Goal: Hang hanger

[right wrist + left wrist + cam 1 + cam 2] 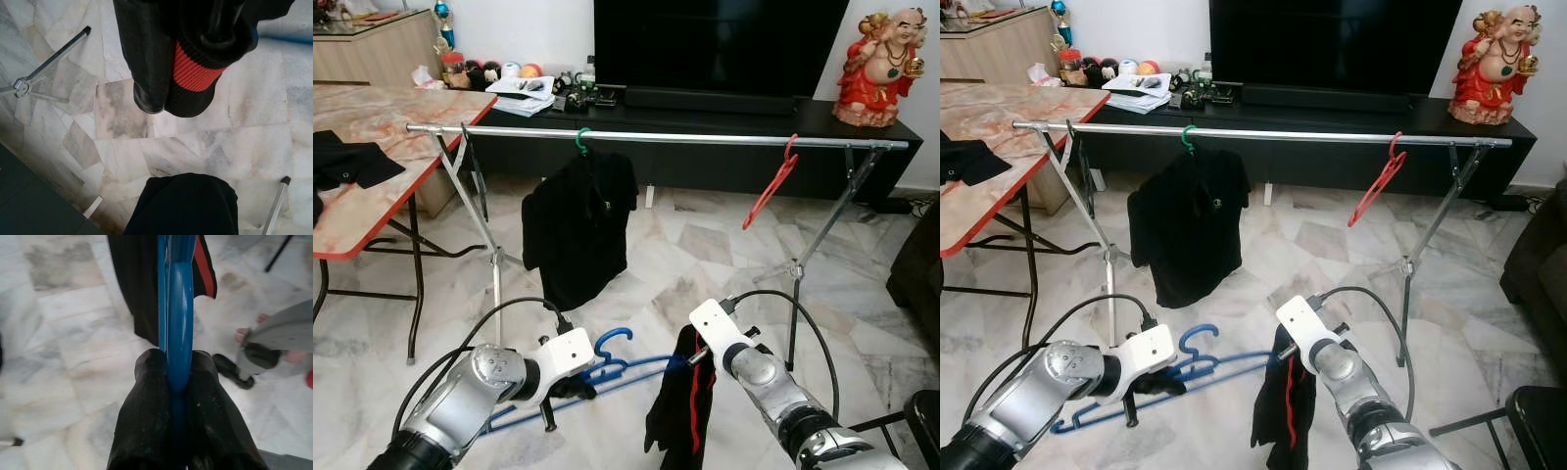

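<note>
I have the left gripper (178,382) clamped on the blue hanger (607,370), held low and near over the floor. My right gripper (188,73) pinches the black-and-red garment (683,406). The rail (656,137) stands farther off, carrying a black shirt (576,230) and a red hanger (771,184).

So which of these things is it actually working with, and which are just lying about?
In use: blue hanger, black and red garment, left gripper, right gripper, clothes rail.
Lying about: black shirt, red hanger, television, red figurine, table.
</note>
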### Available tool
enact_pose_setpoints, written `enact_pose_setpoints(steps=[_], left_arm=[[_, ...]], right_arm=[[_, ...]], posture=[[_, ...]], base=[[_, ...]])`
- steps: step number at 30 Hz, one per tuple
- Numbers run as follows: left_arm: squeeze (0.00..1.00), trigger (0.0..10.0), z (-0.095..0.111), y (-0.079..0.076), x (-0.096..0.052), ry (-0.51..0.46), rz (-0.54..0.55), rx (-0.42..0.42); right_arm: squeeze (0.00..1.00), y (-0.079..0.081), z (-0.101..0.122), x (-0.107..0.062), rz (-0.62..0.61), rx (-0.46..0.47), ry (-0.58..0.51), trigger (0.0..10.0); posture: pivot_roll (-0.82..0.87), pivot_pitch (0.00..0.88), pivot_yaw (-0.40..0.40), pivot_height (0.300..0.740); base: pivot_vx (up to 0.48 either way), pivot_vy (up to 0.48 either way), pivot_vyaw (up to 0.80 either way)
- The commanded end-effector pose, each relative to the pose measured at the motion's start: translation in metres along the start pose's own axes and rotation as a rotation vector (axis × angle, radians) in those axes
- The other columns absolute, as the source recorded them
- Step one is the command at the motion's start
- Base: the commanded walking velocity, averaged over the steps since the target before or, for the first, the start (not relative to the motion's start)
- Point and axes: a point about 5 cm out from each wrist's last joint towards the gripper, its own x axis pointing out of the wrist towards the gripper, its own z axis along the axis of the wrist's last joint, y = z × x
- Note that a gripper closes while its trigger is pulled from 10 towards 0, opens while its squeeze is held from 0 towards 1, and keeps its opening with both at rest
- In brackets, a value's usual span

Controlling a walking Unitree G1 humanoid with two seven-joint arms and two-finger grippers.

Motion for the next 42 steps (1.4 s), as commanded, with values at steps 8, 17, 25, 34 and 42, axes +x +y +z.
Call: enact_pose_setpoints(steps=[8, 17, 25, 34, 42], left_arm=[[0.0, 10.0, 0.007, -0.004, -0.007, -0.029, -0.06, 0.007], [0.0, 10.0, 0.007, -0.004, -0.007, -0.029, -0.06, 0.007], [0.0, 10.0, 0.007, -0.004, -0.007, -0.029, -0.06, 0.007], [0.0, 10.0, 0.031, 0.008, -0.007, -0.137, 0.058, 0.008], [0.0, 10.0, 0.032, 0.01, -0.007, -0.137, 0.086, 0.0]], right_arm=[[0.0, -0.001, -0.001, 0.0, -0.001, 0.014, 0.006, 10.0], [0.0, -0.001, -0.001, 0.0, -0.001, 0.014, 0.006, 10.0], [0.0, -0.001, -0.001, 0.0, -0.001, 0.014, 0.006, 10.0], [0.0, 0.005, 0.009, 0.002, 0.016, 0.082, -0.027, 10.0], [0.0, 0.008, 0.009, 0.003, 0.023, 0.127, -0.03, 10.0]], posture=[[0.16, 0.0, -0.053, 0.74], [0.16, 0.0, -0.053, 0.74], [0.16, 0.0, -0.053, 0.74], [0.17, 0.0, -0.051, 0.74], [0.17, 0.0, -0.051, 0.74]], base=[[0.0, 0.0, 0.0], [0.0, 0.0, 0.0], [0.0, 0.0, 0.0], [0.0, 0.0, 0.0], [0.0, 0.0, 0.0]])
